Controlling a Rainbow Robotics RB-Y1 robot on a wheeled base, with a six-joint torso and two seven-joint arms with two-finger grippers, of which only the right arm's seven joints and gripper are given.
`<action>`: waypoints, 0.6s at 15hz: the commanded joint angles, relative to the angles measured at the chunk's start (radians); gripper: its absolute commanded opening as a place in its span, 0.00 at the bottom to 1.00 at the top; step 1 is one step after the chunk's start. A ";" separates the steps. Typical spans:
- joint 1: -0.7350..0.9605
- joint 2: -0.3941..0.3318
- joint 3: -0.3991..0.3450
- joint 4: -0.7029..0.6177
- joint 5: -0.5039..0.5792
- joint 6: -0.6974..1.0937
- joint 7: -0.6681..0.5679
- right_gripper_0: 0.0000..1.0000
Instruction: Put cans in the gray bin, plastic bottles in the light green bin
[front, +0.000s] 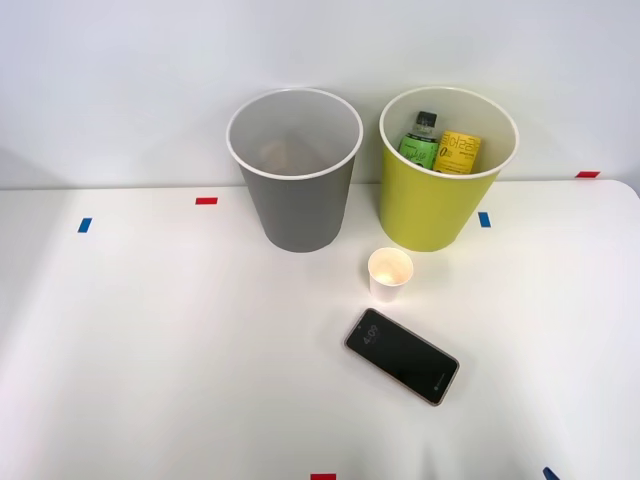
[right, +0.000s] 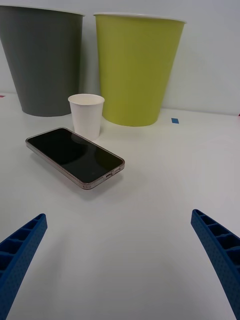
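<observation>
white table (front: 150, 350) is carrying gray bin (front: 296, 200) beside light green bin (front: 430, 205), already holding a plastic bottle (front: 420, 138); right gripper (right: 120, 260) is hovering, fingers apart, likely finished sorting.

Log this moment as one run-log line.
right gripper: open, holding nothing | light green bin: green-label bottle, yellow container inside | gray bin: upright | table: paper cup, phone

— What are we seeing of our own body here?

— We are seeing two fingers (right: 20, 250) of our right gripper (right: 120, 260). They are showing a strong blue colour.

— And their shape?

— Each one is narrowing to a point, and we are noticing ribs with small open cells along the outer edges.
</observation>
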 joint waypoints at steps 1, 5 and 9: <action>0.000 0.000 0.000 0.000 0.000 0.000 0.000 1.00; 0.000 0.000 0.000 0.000 0.000 0.000 0.000 1.00; 0.000 0.000 0.000 0.000 0.000 0.000 0.000 1.00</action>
